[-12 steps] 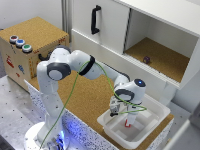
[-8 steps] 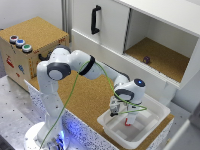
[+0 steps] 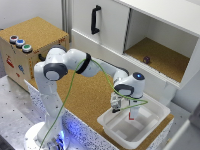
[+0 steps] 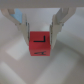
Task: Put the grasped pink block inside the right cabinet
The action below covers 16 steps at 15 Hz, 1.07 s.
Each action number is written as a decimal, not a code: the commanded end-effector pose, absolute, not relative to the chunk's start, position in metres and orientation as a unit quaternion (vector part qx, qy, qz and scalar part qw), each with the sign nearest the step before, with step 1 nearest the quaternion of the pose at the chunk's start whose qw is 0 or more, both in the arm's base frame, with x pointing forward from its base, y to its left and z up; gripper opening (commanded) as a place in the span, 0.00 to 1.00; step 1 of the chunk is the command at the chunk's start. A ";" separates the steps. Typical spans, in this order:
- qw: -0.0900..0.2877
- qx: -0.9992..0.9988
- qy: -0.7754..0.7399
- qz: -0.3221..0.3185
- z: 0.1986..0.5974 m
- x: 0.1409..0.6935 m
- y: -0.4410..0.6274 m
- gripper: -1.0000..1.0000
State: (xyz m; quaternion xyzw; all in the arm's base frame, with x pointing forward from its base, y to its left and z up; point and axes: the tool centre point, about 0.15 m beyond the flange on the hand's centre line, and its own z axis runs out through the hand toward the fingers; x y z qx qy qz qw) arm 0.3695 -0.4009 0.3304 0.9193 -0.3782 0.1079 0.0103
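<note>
My arm reaches from its base across the cork surface, wrist bent downward over the white tray, well apart from the right cabinet, which stands open. My gripper has its fingers closed on the pink block, held just above the tray floor. The block appears cubic, with no long axis; its marked face shows to the wrist view.
</note>
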 end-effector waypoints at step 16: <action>-0.046 0.965 -0.039 0.256 0.493 0.610 -0.407 0.00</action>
